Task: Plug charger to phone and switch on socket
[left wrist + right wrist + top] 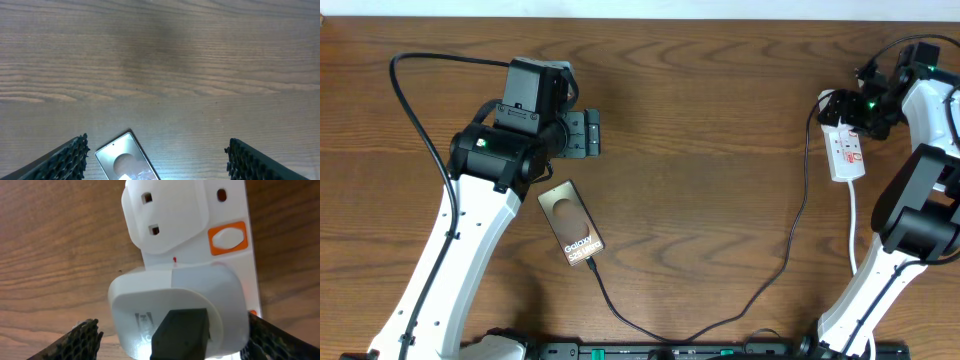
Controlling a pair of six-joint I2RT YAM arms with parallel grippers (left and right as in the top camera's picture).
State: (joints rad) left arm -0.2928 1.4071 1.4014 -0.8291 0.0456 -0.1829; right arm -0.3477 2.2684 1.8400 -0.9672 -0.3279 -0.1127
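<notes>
The phone (572, 226) lies flat on the wooden table, screen up. The charger's thin black cable (790, 245) runs from the phone's near end (591, 264) along the table and up to the socket. The socket is a white power strip (847, 152) at the far right. My left gripper (586, 133) is open and empty just beyond the phone's far end. In the left wrist view the phone (125, 159) lies between the open fingers (157, 160). My right gripper (842, 106) hovers over the strip's far end. Its open fingers (175, 347) straddle a white adapter (150, 300) plugged into the strip (225, 200). An orange switch (228, 237) sits beside it.
The strip's white cord (854, 215) trails toward the front past the right arm's base. The left arm's own black cable (415, 110) loops over the table's far left. Bare wood lies between the phone and the strip.
</notes>
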